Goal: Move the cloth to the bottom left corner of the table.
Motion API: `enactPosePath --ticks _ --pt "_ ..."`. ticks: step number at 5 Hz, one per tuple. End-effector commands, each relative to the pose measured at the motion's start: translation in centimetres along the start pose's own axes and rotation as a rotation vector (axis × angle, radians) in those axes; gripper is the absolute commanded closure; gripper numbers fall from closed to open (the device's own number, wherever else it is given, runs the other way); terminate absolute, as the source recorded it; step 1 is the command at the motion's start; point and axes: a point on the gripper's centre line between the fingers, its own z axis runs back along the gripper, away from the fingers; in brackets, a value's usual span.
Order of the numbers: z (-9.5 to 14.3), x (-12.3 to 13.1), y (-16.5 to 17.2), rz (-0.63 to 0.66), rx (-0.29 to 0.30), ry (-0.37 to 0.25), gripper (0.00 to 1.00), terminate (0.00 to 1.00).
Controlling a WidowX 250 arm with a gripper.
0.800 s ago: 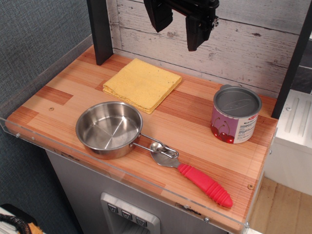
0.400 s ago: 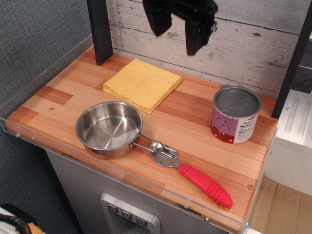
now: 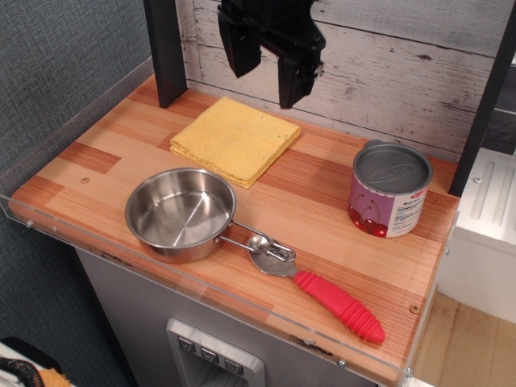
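One folded yellow cloth lies on the counter. There is one steel pan in front of the cloth, one spoon with a red handle touching that pan's handle, and one can with a cherry label to the right of the cloth. One gripper hangs above the cloth's far edge, with two jaws.

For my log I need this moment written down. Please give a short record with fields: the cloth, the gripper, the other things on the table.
cloth: mustard-yellow cloth, folded flat, at the table's rear
gripper: gripper, open, above the cloth, apart from it
pan: steel pan, empty, in front of the cloth
spoon: red-handled spoon, bowl against the pan's handle
can: cherry can, upright, at the right side
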Motion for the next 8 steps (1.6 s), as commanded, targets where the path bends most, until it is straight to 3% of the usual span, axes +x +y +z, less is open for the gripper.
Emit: enactPosePath --ticks 1,2,4,6,8 --pt "-3.3 0.5 4.9 0.031 0.015 -0.008 0.00 0.00" --pt "-5.7 0.7 6.3 0.031 0.034 0.018 1.00 0.00" --pt "-9.9 0.9 7.3 -0.012 0.018 0.043 1.00 0.00" --pt "-11.9 0.3 7.9 -0.027 0.007 0.037 1.00 0.00" --pt "-13.2 -1.2 9.4 -0.013 0.006 0.077 1.00 0.00"
